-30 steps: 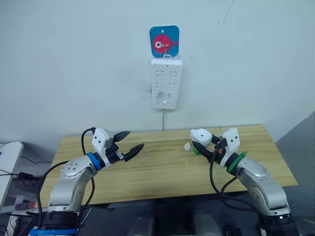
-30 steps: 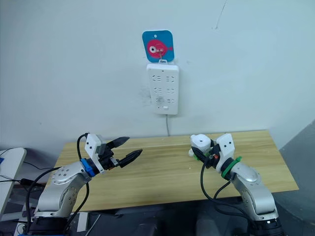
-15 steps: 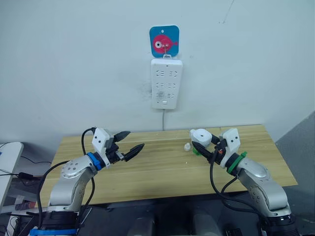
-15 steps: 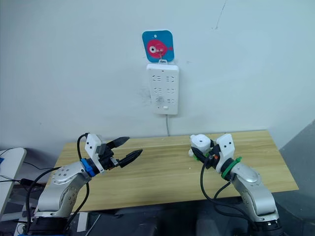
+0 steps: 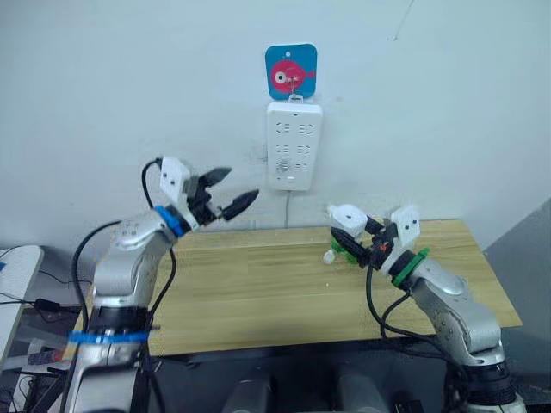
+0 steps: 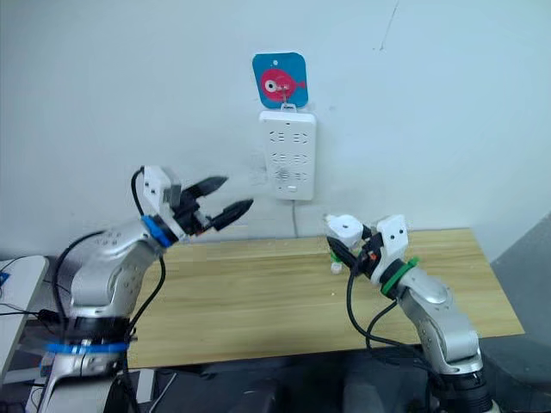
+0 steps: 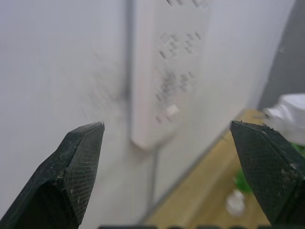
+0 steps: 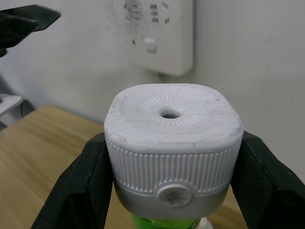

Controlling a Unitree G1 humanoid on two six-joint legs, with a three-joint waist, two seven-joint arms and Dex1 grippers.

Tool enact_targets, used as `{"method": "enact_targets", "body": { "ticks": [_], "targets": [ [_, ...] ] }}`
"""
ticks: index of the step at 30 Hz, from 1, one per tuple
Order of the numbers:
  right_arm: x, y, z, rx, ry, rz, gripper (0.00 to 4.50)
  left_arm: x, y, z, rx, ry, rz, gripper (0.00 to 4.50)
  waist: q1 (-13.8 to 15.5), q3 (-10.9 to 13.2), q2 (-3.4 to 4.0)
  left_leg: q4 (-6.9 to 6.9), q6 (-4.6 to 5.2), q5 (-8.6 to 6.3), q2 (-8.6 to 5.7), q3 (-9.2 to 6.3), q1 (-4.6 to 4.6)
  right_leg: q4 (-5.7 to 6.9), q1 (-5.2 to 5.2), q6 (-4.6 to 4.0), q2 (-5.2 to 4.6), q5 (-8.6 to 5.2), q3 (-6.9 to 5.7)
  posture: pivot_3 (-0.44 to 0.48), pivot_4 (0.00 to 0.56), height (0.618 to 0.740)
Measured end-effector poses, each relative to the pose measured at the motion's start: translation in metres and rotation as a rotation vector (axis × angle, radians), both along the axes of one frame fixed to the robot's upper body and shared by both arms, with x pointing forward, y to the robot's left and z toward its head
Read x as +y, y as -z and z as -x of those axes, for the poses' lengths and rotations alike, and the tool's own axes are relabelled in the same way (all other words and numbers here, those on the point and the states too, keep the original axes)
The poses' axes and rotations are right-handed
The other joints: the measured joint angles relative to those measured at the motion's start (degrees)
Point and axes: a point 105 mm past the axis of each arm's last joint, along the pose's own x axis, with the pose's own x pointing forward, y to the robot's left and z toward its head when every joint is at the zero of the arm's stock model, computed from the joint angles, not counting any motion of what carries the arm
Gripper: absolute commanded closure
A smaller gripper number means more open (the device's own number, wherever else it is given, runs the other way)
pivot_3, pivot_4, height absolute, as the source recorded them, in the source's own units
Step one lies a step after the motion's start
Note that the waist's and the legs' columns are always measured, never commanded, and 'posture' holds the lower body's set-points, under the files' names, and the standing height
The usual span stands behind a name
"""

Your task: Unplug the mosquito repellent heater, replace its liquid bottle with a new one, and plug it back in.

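Observation:
The mosquito repellent heater [image 8: 172, 143] is a small white rounded unit with a centre hole in its top. My right gripper [image 5: 355, 238] is shut on its sides and holds it above the table's far edge. A green liquid bottle [image 8: 167, 223] shows under the heater. My left gripper [image 5: 225, 191] is open and empty, raised in front of the wall just left of the white power strip [image 5: 294, 144]. The strip's sockets [image 7: 167, 71] face the left gripper's spread fingers.
The power strip hangs from a blue fish hook [image 5: 291, 71], with its cable running down behind the wooden table [image 5: 258, 292]. A small white piece [image 5: 330, 256] lies on the table below the heater. A white side table [image 5: 13, 275] stands at far left.
My left arm has risen from above the table to the height of the power strip's lower end. My right gripper has moved a little up and toward the wall with the heater.

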Motion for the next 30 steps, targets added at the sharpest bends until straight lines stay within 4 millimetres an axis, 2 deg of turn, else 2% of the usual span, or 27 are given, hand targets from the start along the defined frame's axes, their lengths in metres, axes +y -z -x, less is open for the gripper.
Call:
{"method": "enact_targets", "body": {
  "ticks": [3, 9, 21, 24, 27, 30],
  "targets": [
    [0.001, -0.001, 0.000, 0.002, 0.006, -0.005, 1.52, -0.015, -0.008, -0.016, -0.026, 0.038, 0.000, 0.00, -0.3, 0.0, -0.02, -0.02, 0.01, -0.01, -0.03, 0.05, -0.04, -0.05, -0.05, 0.00, -0.03, 0.00, 0.03, -0.047, 0.166, 0.740],
    [-0.003, 0.004, 0.001, 0.017, 0.031, -0.006, 1.52, -0.031, -0.004, -0.036, -0.017, 0.121, -0.039, 0.00, -1.4, 0.1, -0.06, -0.03, 0.01, -0.01, 0.01, 0.01, -0.06, 0.00, -0.08, 0.00, -0.01, 0.00, -0.01, -0.079, 0.169, 0.740],
    [-0.008, 0.003, 0.003, 0.021, 0.066, -0.005, 1.52, -0.046, 0.002, -0.045, -0.004, 0.247, -0.084, 0.00, -0.6, 0.1, -0.10, 0.12, 0.02, 0.01, -0.12, -0.43, -0.04, -0.05, 0.28, 0.03, -0.04, -0.01, -0.41, -0.115, 0.176, 0.740],
    [-0.008, 0.001, 0.003, 0.018, 0.065, -0.005, 1.52, -0.054, 0.014, -0.046, 0.048, 0.288, -0.098, 0.00, -0.9, 0.1, -0.09, 0.13, 0.02, 0.00, -0.15, -0.41, -0.05, -0.08, 0.29, 0.03, -0.05, -0.01, -0.79, -0.117, 0.175, 0.740],
    [-0.008, -0.002, 0.001, 0.012, 0.061, -0.001, 1.52, -0.060, 0.026, -0.043, 0.093, 0.329, -0.109, 0.58, -2.1, 0.2, -0.18, 0.09, 0.02, 0.00, -0.05, -0.32, -0.22, 0.00, -0.01, 0.02, -0.16, 0.00, -0.95, -0.120, 0.173, 0.740],
    [-0.010, -0.006, -0.001, 0.002, 0.065, 0.009, 1.52, -0.059, 0.026, -0.042, 0.100, 0.344, -0.111, 1.58, -3.1, 0.3, -0.17, -0.02, 0.01, 0.00, 0.02, -0.39, -0.22, 0.04, -0.10, 0.02, -0.20, 0.00, -1.05, -0.120, 0.169, 0.740]
  ]
}}
